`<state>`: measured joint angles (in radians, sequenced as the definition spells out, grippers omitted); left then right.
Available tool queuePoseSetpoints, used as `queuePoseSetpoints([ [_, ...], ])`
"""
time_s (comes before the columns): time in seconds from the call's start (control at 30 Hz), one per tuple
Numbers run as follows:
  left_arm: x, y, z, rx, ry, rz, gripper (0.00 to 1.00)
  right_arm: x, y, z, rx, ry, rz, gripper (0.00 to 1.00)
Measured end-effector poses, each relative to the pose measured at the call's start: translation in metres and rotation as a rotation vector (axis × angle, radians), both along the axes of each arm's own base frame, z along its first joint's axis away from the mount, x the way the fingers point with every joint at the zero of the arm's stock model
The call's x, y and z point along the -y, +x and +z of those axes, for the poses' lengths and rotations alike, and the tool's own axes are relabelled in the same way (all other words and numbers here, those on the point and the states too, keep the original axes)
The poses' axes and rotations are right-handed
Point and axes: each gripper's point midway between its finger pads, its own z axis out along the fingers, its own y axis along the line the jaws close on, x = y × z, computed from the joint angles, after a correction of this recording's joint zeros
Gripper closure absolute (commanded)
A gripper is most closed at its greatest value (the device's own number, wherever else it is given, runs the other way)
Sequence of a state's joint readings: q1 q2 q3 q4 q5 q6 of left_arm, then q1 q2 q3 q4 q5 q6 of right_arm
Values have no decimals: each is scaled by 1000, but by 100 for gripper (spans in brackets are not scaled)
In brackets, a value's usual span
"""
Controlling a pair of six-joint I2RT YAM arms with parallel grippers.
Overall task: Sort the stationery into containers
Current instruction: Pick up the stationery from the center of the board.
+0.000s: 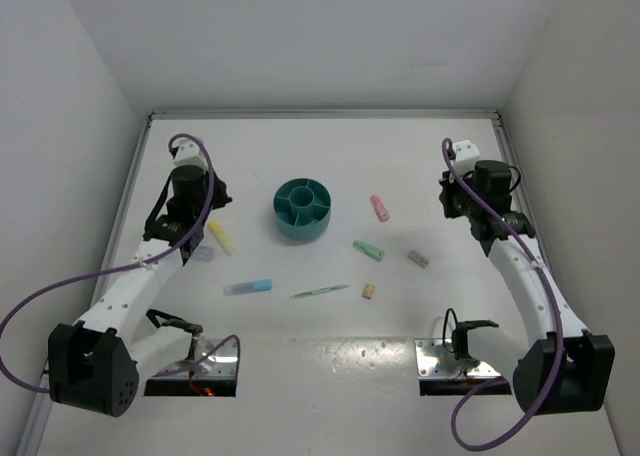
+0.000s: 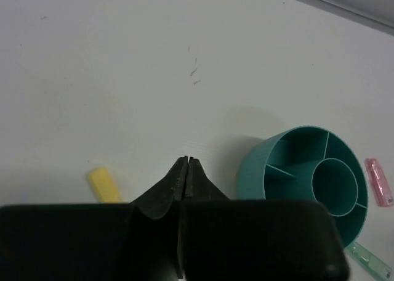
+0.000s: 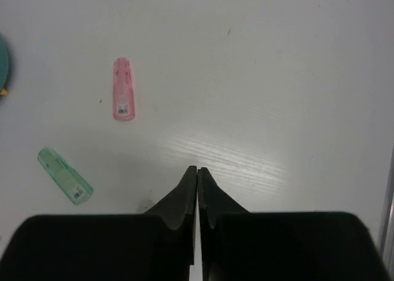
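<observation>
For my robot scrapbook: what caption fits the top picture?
Stationery scattered on a white table near a teal organiser.

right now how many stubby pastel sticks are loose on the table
4: yellow stick left of the teal round plastic organiser, pink stick right of it, mint-green stick and beige stick nearer the arms. The left arm may hide more.

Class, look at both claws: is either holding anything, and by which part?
Nothing is held. The left claw and right claw are both shut and empty.
</observation>
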<state>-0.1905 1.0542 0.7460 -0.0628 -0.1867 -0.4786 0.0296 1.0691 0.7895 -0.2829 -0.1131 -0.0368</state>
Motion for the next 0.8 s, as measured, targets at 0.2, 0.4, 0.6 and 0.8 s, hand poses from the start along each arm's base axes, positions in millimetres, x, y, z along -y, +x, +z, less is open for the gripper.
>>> queuePoseSetpoints([
  [0.2, -7, -7, -22, -87, -55, 90, 19, -8, -7, -6, -24, -2, 66, 60],
  [0.4, -17, -18, -70, -261, -74, 202, 18, -17, -13, -3, -21, 11, 121, 25],
  [0.6, -30, -21, -125, -448, -67, 267, 50, -14, -14, -5, -27, -16, 124, 22],
  [0.8, -36, -23, -157, -564, -48, 308, 32, -11, -14, -5, -25, -36, 121, 22],
])
